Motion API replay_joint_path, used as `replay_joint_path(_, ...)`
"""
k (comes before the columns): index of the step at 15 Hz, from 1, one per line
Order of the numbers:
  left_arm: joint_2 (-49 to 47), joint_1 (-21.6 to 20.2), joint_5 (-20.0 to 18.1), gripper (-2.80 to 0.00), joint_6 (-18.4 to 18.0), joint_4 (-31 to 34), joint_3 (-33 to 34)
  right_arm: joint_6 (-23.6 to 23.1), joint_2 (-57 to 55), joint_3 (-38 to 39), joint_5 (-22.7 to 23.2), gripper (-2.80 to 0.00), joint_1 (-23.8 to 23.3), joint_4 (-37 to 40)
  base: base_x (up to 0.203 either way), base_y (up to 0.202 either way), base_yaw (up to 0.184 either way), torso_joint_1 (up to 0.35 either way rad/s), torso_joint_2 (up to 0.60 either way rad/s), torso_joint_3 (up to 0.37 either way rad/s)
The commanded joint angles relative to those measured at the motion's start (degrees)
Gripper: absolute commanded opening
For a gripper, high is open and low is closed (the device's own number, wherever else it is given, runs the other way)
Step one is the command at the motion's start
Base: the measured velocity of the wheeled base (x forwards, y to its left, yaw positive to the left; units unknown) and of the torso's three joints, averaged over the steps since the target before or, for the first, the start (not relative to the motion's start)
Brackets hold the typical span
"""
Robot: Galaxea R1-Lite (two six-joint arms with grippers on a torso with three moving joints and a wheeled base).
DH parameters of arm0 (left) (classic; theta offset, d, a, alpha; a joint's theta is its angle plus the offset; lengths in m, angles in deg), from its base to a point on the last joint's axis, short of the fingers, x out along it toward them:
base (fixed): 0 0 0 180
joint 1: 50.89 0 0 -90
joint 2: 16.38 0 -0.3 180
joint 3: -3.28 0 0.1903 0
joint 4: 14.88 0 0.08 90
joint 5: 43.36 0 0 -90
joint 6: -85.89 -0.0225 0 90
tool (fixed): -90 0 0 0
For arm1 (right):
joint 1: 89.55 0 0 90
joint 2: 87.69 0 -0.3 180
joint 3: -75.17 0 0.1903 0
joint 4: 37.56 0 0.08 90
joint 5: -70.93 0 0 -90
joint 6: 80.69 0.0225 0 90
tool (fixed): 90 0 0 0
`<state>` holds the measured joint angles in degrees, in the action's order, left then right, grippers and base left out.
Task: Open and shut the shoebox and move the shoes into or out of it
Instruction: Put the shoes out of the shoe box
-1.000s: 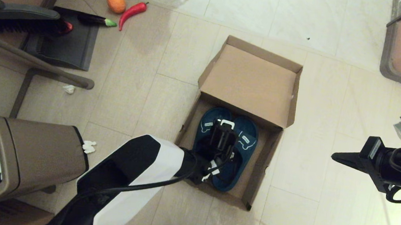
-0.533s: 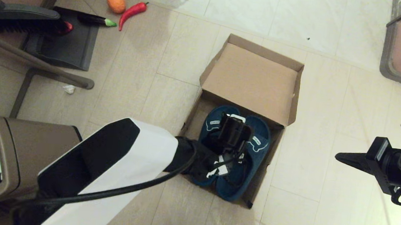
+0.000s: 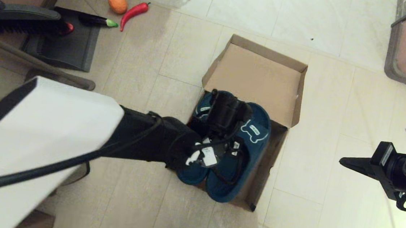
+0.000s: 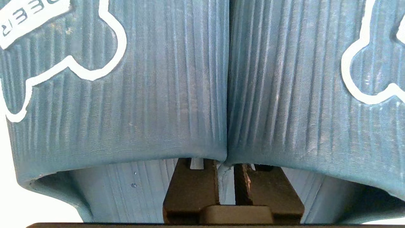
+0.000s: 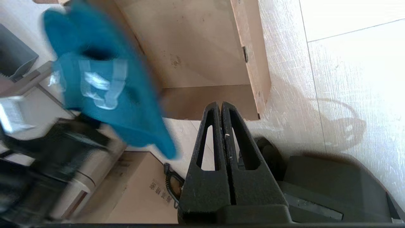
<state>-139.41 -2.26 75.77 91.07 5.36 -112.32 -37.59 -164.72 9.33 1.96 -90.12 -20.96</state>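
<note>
Left gripper pinches both shoes at once. In the left wrist view its fingers are nearly closed, reaching in under the two straps where the inner edges of the pair meet. The straps sit side by side, touching, directly ahead of the fingertips; part of a white-outlined patch shows on each.

The pair hangs from this gripper above the shoebox, soles running back from the gripper toward the robot, heels over the box's near edge. The right wrist view shows the shoes clear of the box floor, blurred.

The shoebox is open, just beyond and beneath the left gripper, with its lid standing up on the far side.

Right gripper hovers over bare floor, well apart from the box on its left, holding nothing; its fingers are pressed together.

Far off to the left gripper's left lie a dustpan, an orange and a red chili.
</note>
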Motion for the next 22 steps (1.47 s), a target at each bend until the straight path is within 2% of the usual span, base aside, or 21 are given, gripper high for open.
replay_joint_path(1,6.34,-5.56,0.12,-2.8,0.02,0.22,4.5,0.2,0.03,-0.06,0.24,-2.8,0.12,0.09,0.0,0.0,0.0,0.0,0.0,0.0)
replay_joint_path(3,7.72,-11.48,-0.69,-2.8,-0.24,0.49,6.03,0.06,0.13,0.36,0.15,-2.8,0.13,0.18,0.0,0.0,0.0,0.0,0.0,0.0)
replay_joint_path(7,7.15,-23.47,-5.21,-2.8,-1.73,0.04,6.35,-0.47,1.72,0.29,-0.01,-2.8,0.18,2.38,0.0,0.0,0.0,0.0,0.0,0.0)
replay_joint_path(11,1.46,-31.45,-7.78,-2.8,-3.86,-0.49,2.26,-0.53,5.42,0.37,-0.19,-2.8,0.13,6.36,0.0,0.0,0.0,0.0,0.0,0.0)
replay_joint_path(13,-1.72,-33.25,-7.85,-2.8,-4.77,-5.5,1.92,-0.56,6.18,0.43,-0.2,-2.8,0.13,7.56,0.0,0.0,0.0,0.0,0.0,0.0)
replay_joint_path(16,-7.45,-33.49,-7.86,-2.8,-5.87,-13.64,1.57,-0.56,8.57,-0.2,-0.2,-2.8,0.18,10.65,0.0,0.0,0.0,0.0,0.0,0.0)
replay_joint_path(19,-11.07,-31.46,-7.86,-2.8,-6.21,-16.34,1.08,-0.55,10.32,-1.28,-0.28,-2.8,0.13,12.48,0.0,0.0,0.0,0.0,0.0,0.0)
replay_joint_path(22,-12.97,-29.27,-7.56,-2.8,-6.32,-16.46,1.01,-0.65,10.76,-2.0,-0.2,-2.8,0.13,12.39,0.0,0.0,0.0,0.0,0.0,0.0)
